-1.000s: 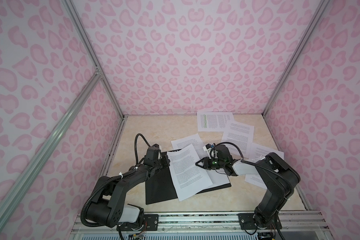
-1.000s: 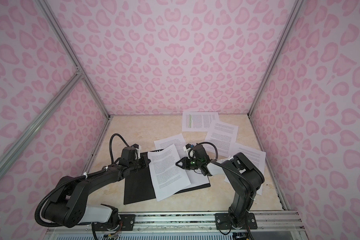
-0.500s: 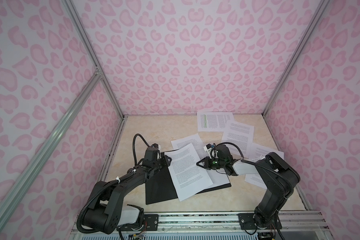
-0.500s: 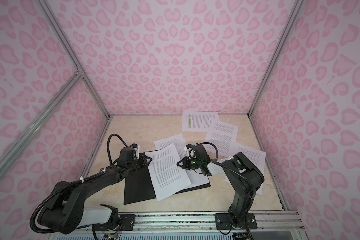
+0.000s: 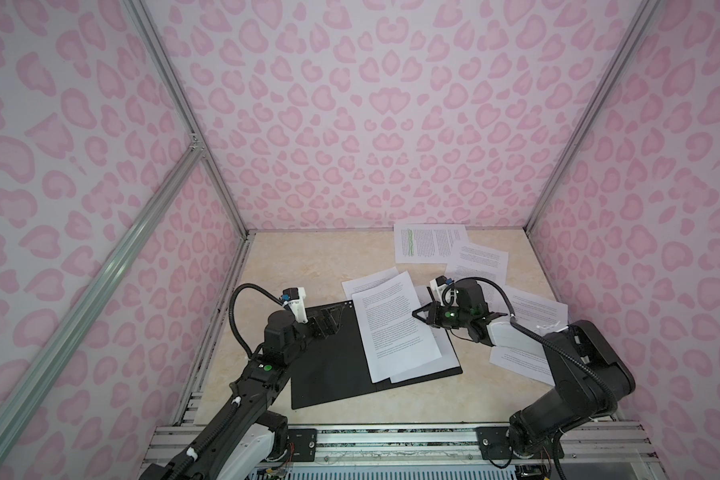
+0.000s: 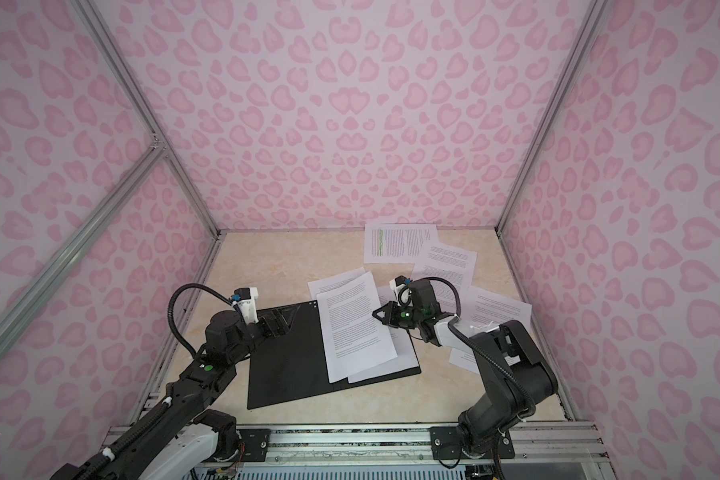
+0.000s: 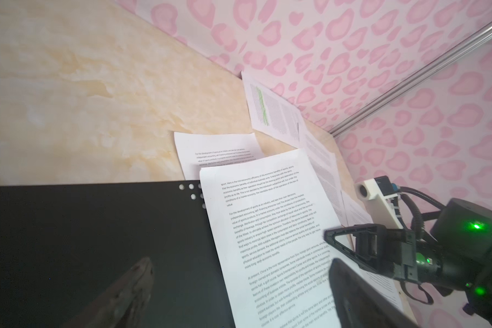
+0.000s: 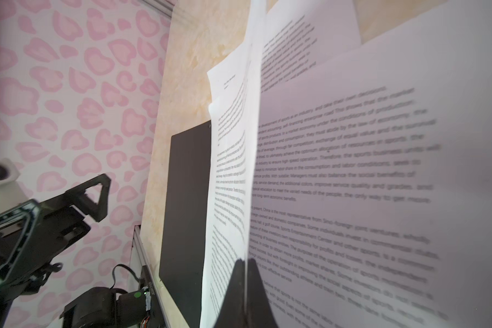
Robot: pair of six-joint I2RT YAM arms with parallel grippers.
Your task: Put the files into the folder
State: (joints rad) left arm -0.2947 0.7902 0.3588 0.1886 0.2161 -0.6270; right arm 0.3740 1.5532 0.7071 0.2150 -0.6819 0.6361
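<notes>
Checking in from the remote desk. The folder (image 5: pixel 329 365) lies open, black inside up, in the lower middle of both top views on the table (image 5: pixel 300 266). The right gripper (image 5: pixel 420 314) is pinched on the right edge of the top sheet (image 5: pixel 391 328). That sheet lies tilted over the folder's right half with another sheet under it. In the right wrist view the edge runs straight between the dark fingers (image 8: pixel 236 286). The left gripper (image 5: pixel 329 323) sits over the folder's upper left part, jaws spread wide with nothing in them, and it isn't touching the folder. The other sheets lie loose: the green-marked sheet (image 5: pixel 429 243) against the back wall, upper right, and more down the right side.
</notes>
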